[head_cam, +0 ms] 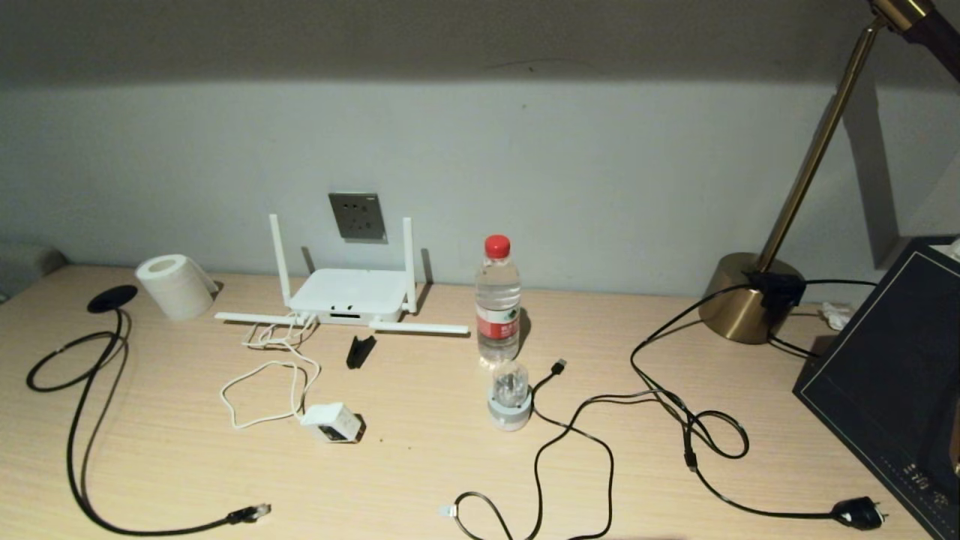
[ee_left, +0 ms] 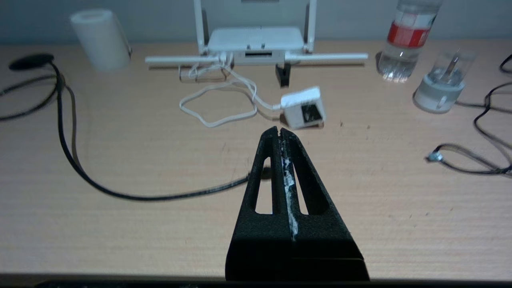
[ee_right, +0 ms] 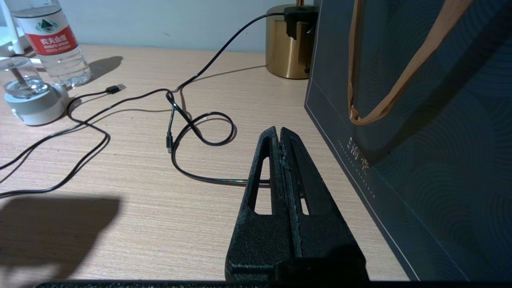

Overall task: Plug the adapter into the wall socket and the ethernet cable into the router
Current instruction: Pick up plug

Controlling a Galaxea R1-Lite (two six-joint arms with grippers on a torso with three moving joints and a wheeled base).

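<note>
Adapter (head_cam: 333,422): white boxy plug lying on the tabletop (head_cam: 420,465), left of centre and well in front of the router (head_cam: 347,294); dark face turned toward the near edge and slightly right; thin white cord running back in loose loops to the router's front edge. In the left wrist view the adapter (ee_left: 303,107) lies just ahead of the left hand (ee_left: 279,130) and a little to one side of its line, cord end turned away from the fingers

Left hand: fingers pressed together, holding nothing, poised above the tabletop. Judged the nearer arm for the adapter, since the plug sits on the robot's left half

Wall socket (head_cam: 357,216): grey plate on the wall directly behind and above the router, between its two upright antennas; nothing plugged in

Ethernet cable (head_cam: 82,420): black, sweeping along the left side of the tabletop; clear connector (head_cam: 259,512) at the near edge, pointing right, apart from the adapter

Right hand (ee_right: 280,131): fingers together, empty, beside a dark paper bag (ee_right: 420,120) on the far right, over a lamp cord (ee_right: 200,132); well apart from both task items
</note>
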